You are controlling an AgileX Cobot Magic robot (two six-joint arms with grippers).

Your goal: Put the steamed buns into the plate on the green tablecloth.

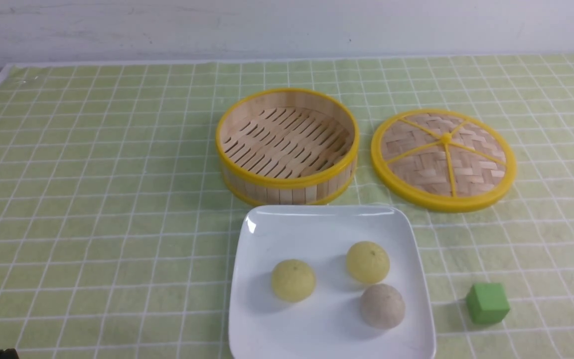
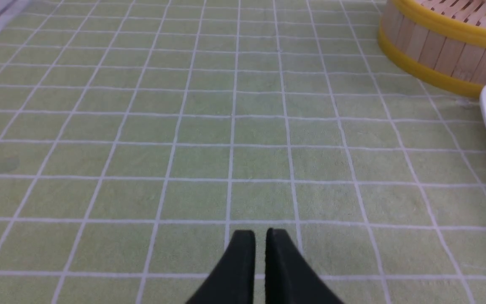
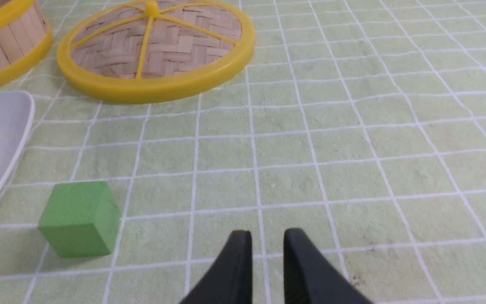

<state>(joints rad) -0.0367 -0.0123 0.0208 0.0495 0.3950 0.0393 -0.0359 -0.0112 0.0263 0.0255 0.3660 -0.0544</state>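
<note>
Two pale-yellow steamed buns (image 1: 293,279) (image 1: 367,262) lie on the white square plate (image 1: 317,224), which sits on the green tablecloth (image 1: 92,199) near the front middle. A grey-beige speckled ball (image 1: 382,305) lies on the plate beside them. My left gripper (image 2: 260,234) hovers over bare cloth left of the plate, jaws nearly together and empty. My right gripper (image 3: 267,234) hovers over bare cloth right of the plate, jaws close together and empty. The front view shows neither gripper's jaws.
The round bamboo basket (image 1: 287,144) stands empty behind the plate, with its woven lid (image 1: 444,158) flat on the cloth to its right. A small green cube (image 1: 487,303) sits right of the plate, close to my right gripper in the right wrist view (image 3: 78,219).
</note>
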